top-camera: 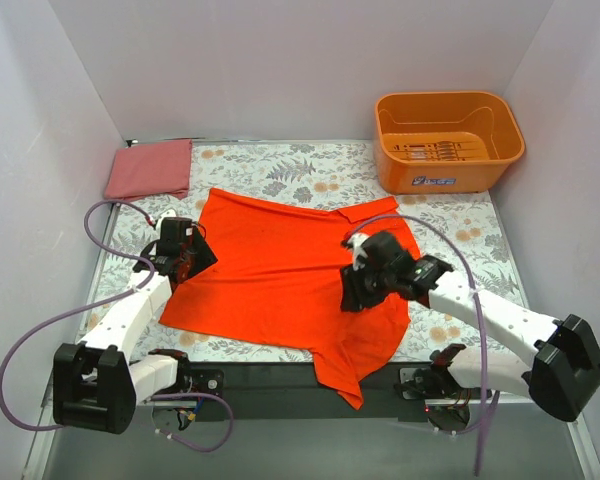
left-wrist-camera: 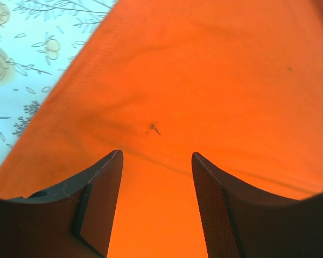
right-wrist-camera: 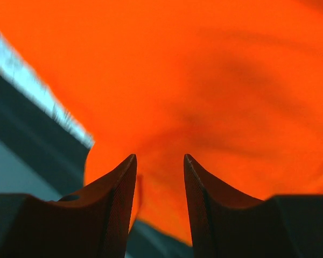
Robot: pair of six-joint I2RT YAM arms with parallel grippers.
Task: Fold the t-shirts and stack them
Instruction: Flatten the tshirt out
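Observation:
A vivid orange-red t-shirt [top-camera: 280, 270] lies spread over the middle of the floral table, one corner hanging past the near edge. A duller pinkish-red t-shirt [top-camera: 148, 168], folded to a rectangle, rests at the far left. My left gripper [top-camera: 195, 258] hovers over the orange shirt's left edge; in the left wrist view its jaws stand apart above the cloth [left-wrist-camera: 204, 80], nothing between them [left-wrist-camera: 156, 157]. My right gripper [top-camera: 355, 292] is over the shirt's right part, jaws apart above the orange cloth [right-wrist-camera: 204, 80], gap empty [right-wrist-camera: 160, 158].
An orange plastic tub [top-camera: 447, 140] stands at the far right corner. White walls close in the table on three sides. Purple cables loop from both arms. A dark strip [top-camera: 280, 375] runs along the near edge of the table.

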